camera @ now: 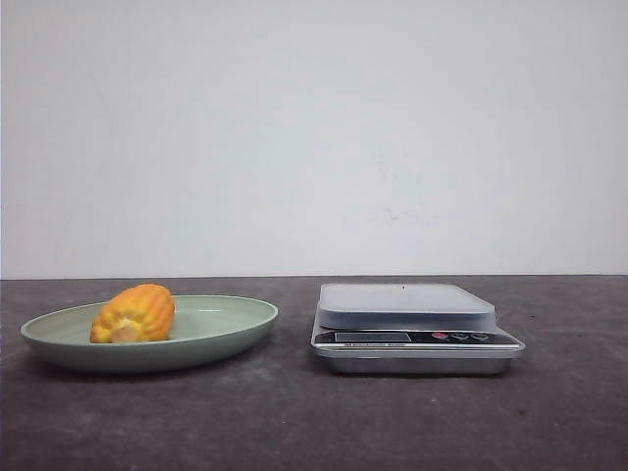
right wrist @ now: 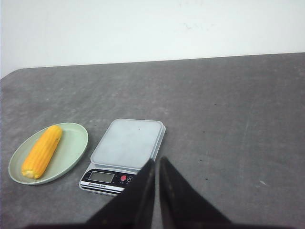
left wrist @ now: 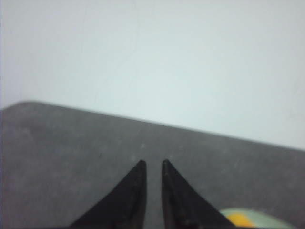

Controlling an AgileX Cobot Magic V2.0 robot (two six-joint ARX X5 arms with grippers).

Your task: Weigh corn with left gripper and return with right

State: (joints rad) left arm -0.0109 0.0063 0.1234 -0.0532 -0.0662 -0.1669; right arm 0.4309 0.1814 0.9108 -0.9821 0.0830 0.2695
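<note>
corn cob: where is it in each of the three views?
Front view: corn lies on the left part of the green plate, left of the scale.
Left wrist view: only a yellow sliver at the frame's edge, beside the gripper.
Right wrist view: corn lengthwise on the plate.
Shared landmark: the green plate.

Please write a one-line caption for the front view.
Corn lying on a green plate beside an empty kitchen scale.
</note>
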